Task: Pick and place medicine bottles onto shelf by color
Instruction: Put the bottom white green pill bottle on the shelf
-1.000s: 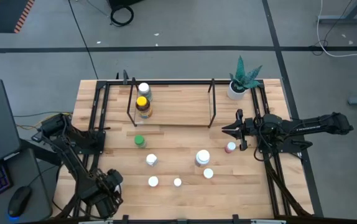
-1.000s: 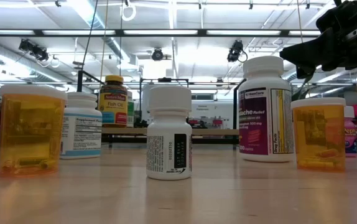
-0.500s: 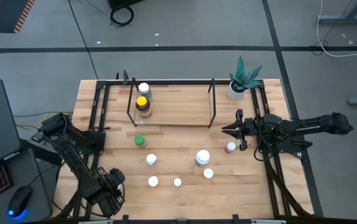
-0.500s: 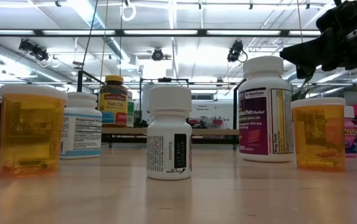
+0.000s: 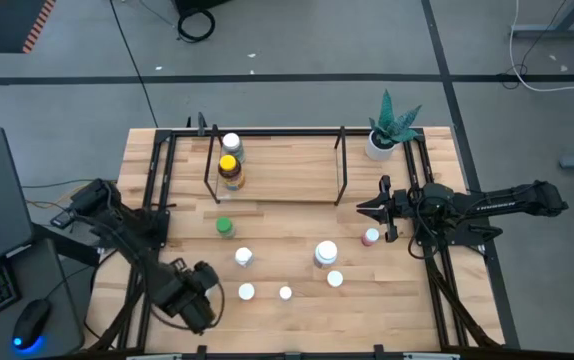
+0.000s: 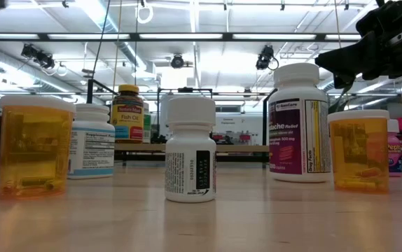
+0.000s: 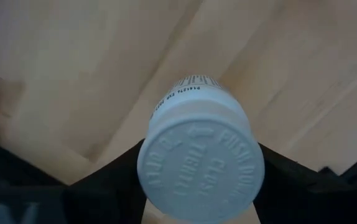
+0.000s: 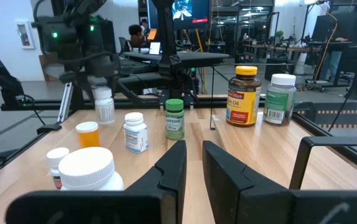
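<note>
Now my left gripper [image 7: 197, 186] clamps a light, rigid, slick white-capped bottle [image 7: 198, 155] below its cap; right gripper [image 5: 375, 209] slightly open, empty.

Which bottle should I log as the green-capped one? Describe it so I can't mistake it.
Start at the shelf along the table's far edge. Just in front of its left end, on the bare tabletop, stands the green-capped bottle. It is the only green cap; the bottles nearer the front have white caps.
</note>
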Action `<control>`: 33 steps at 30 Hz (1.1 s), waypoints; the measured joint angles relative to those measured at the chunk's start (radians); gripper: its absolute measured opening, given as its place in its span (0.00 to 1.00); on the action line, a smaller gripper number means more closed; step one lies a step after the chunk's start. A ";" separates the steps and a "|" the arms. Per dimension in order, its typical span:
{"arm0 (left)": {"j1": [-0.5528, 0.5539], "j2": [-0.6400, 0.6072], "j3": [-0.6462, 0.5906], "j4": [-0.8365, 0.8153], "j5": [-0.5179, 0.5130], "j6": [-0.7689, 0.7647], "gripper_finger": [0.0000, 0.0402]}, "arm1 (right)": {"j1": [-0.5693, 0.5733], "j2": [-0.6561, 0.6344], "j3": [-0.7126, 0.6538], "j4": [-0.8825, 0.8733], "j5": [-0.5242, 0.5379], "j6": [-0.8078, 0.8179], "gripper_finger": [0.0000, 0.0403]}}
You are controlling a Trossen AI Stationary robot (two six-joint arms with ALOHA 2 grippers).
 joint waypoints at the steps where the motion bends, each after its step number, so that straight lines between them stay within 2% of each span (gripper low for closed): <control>1: 0.022 0.000 0.023 -0.030 0.001 0.032 0.57 | 0.000 0.000 0.000 0.000 0.000 0.000 0.15; 8: 0.195 -0.001 0.243 -0.278 -0.017 0.256 0.57 | 0.000 0.000 0.000 0.000 0.000 0.000 0.15; 11: 0.289 -0.002 0.317 -0.337 -0.090 0.364 0.58 | 0.000 0.000 0.000 0.000 0.000 0.000 0.15; 14: 0.405 -0.002 0.353 -0.326 -0.148 0.487 0.58 | 0.000 0.000 0.000 0.000 0.000 0.000 0.15; 24: 0.829 -0.002 0.365 -0.061 -0.128 0.898 0.58 | 0.000 0.000 0.000 0.000 0.000 0.000 0.15; 30: 1.047 0.007 0.365 0.096 -0.122 0.965 0.58 | 0.000 0.000 0.000 0.000 0.000 0.000 0.15; 33: 1.125 0.013 0.367 0.238 -0.038 1.013 0.57 | 0.000 0.000 0.000 0.000 0.000 0.000 0.15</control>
